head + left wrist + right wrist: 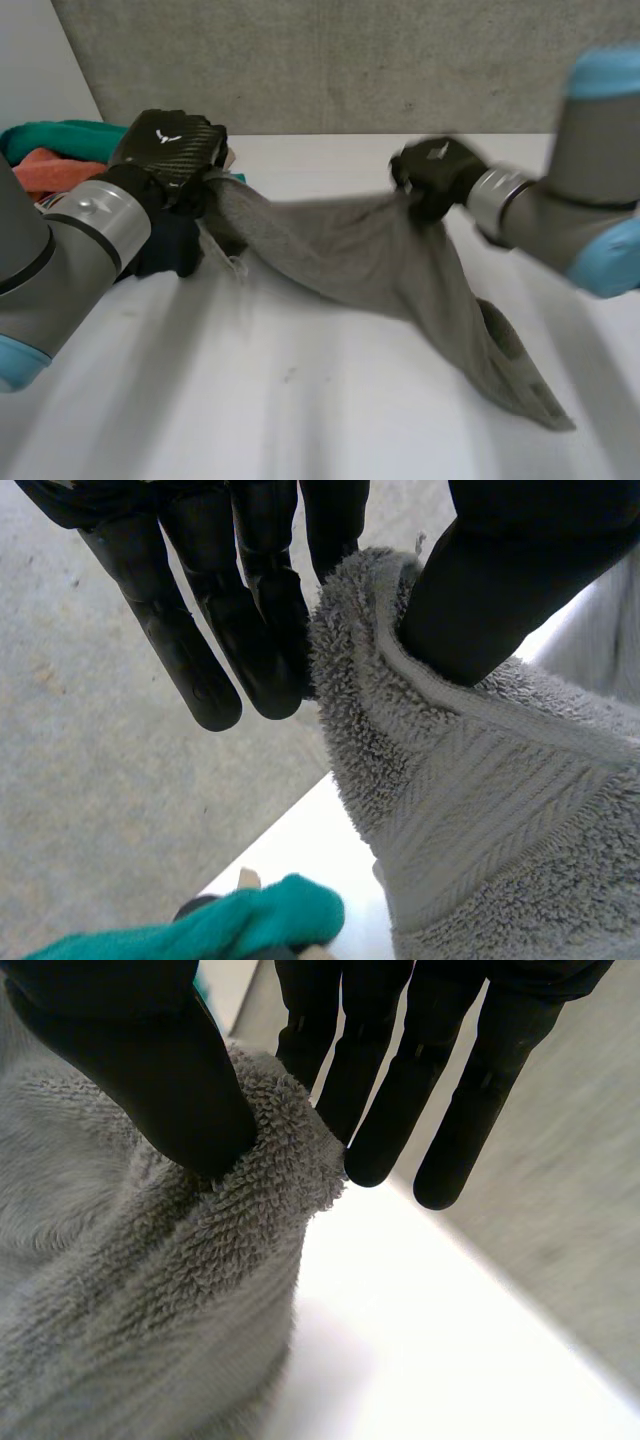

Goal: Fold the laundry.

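- Grey terry towel (380, 260), thick and looped. It hangs in the air between the two hands above the white table (300, 420).
- Its top edge runs from hand to hand and sags a little in the middle. The body drops from there in loose folds.
- One end trails down onto the table on the robot's right, nearer the camera, and is creased and folded over there. A flat woven band crosses the pile near that end.
- In the left wrist view a ribbed, striped band runs beside a rolled hem.
- The left hand (170, 150) pinches the towel at its hem. The thumb presses the cloth against straight fingers (250, 630) on the other side.
- The right hand (435, 175) holds a fuzzy corner in the same way. Its thumb (150, 1070) is on top of the pile and straight fingers are behind it.
- Both black hands have a smooth, matte surface. The left hand's back shows a carbon weave.
- A heap of laundry lies at the table's far left, behind the left arm. It has a teal cloth (60, 135), an orange cloth (55, 170) and a dark piece (165, 250) under the wrist.
- A rough grey wall (330, 60) stands behind the table.
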{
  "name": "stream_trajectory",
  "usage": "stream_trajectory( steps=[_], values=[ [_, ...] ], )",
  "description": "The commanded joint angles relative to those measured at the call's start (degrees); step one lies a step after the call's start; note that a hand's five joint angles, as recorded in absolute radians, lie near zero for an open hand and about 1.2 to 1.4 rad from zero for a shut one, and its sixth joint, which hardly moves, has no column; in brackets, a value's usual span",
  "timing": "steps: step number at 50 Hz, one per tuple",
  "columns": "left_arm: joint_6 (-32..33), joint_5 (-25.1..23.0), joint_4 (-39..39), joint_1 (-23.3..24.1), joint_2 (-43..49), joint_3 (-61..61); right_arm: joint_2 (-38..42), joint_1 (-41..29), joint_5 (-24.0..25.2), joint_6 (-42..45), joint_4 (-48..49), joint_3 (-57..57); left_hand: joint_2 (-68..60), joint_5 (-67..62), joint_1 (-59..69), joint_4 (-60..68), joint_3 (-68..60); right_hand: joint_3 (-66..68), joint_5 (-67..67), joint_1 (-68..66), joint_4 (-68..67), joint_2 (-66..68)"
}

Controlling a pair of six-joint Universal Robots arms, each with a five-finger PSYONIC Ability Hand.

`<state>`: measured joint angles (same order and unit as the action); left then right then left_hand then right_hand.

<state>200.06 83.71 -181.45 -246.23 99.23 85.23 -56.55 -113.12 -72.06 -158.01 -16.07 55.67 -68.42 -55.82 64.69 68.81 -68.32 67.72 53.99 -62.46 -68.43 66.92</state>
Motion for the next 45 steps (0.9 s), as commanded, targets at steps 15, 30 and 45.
stream_trajectory(
  steps=[15, 30, 45],
  values=[
    [3.31, -2.15, -0.4, -3.73, 11.85, 2.5, -20.28, 12.4, -0.71, 24.16, -17.7, 16.14, -11.58, -14.18, 15.31, 11.19, -11.68, 12.28, 16.01, -17.54, -11.57, 13.08],
    [10.26, -2.33, -29.11, -3.64, 19.95, -33.28, -13.05, 9.94, -13.18, 6.75, 36.07, -0.3, -11.58, -14.18, 15.31, 11.19, -11.68, 12.28, 16.01, -17.54, -11.57, 13.08],
    [9.91, -2.06, -30.12, -3.56, 14.17, -16.63, -18.42, 10.2, -9.51, 5.52, 37.37, 17.6, -11.58, -14.18, 15.31, 11.19, -11.68, 12.28, 16.01, -17.54, -11.57, 13.08]
  ],
)
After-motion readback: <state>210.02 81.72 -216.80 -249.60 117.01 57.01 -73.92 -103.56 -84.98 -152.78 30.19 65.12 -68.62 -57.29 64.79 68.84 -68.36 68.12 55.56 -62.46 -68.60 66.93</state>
